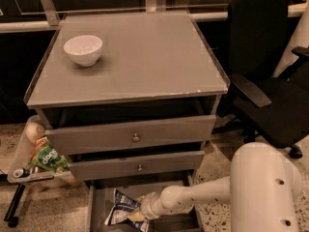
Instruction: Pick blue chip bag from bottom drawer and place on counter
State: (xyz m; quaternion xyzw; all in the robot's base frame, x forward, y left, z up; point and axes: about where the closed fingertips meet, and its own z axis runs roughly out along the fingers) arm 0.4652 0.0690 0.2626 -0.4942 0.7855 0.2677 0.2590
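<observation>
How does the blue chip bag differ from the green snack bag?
The blue chip bag is blue and white, the green snack bag green. The blue chip bag lies in the bottom drawer, the claw at it; the green snack bag sits outside, to the left.
</observation>
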